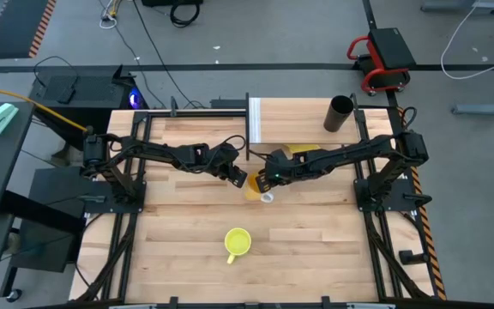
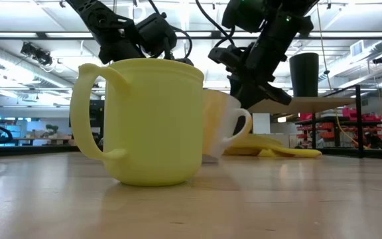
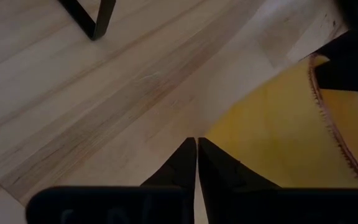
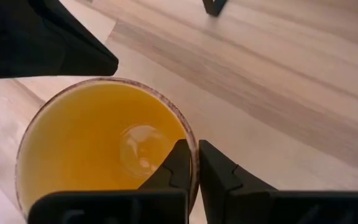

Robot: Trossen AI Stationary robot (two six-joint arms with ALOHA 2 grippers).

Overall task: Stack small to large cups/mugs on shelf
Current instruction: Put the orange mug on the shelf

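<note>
One orange cup [image 4: 104, 149], glossy inside, right fingers [image 4: 179, 171] pinching its rim, left fingers [image 3: 185, 165] closed, empty.

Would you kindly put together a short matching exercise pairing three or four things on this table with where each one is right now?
Things:
1. black cup
2. yellow mug
3. orange cup
4. left gripper

Places:
A. alone on the table's near half, handle on its side
B. its rim pinched between the right gripper's jaws
C. upright on the shelf, near the far right corner
D. jaws shut on nothing, right beside the orange cup

Pairs: 1-C, 2-A, 3-B, 4-D
</note>
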